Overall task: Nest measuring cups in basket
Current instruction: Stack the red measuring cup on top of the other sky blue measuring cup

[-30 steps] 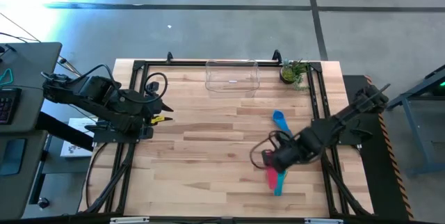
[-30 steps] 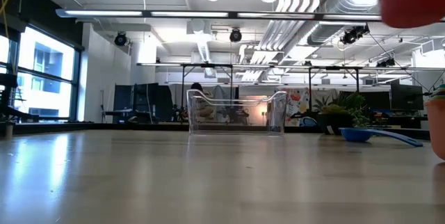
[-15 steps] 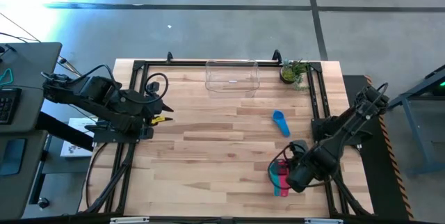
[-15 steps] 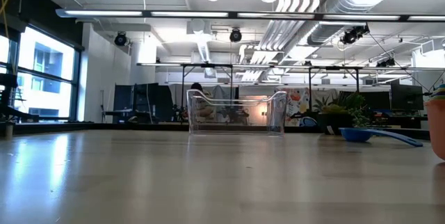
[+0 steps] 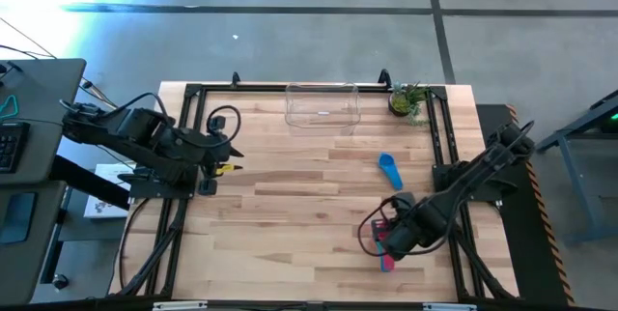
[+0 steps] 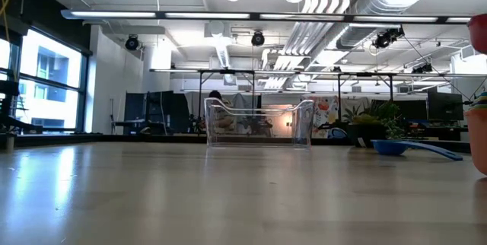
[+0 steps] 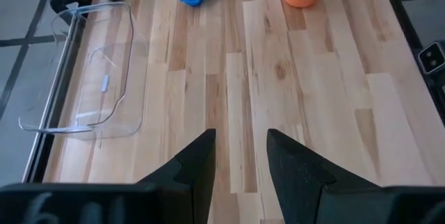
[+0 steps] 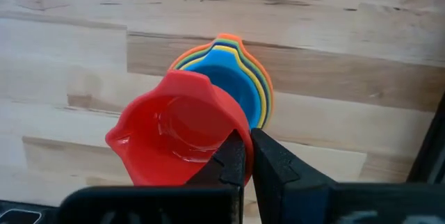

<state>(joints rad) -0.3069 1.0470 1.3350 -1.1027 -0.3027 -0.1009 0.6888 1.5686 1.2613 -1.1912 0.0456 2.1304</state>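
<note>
Nearest, far from the basket (image 5: 323, 107), the right gripper (image 8: 245, 156) pinches the rim of a red cup (image 8: 175, 139) just above the nested stack (image 8: 236, 78). Between stack and basket lies a lone blue cup (image 5: 389, 168). The basket holds nothing yet; the left gripper (image 7: 240, 156), jaws narrowly parted and empty, waits off to the basket's side.
</note>
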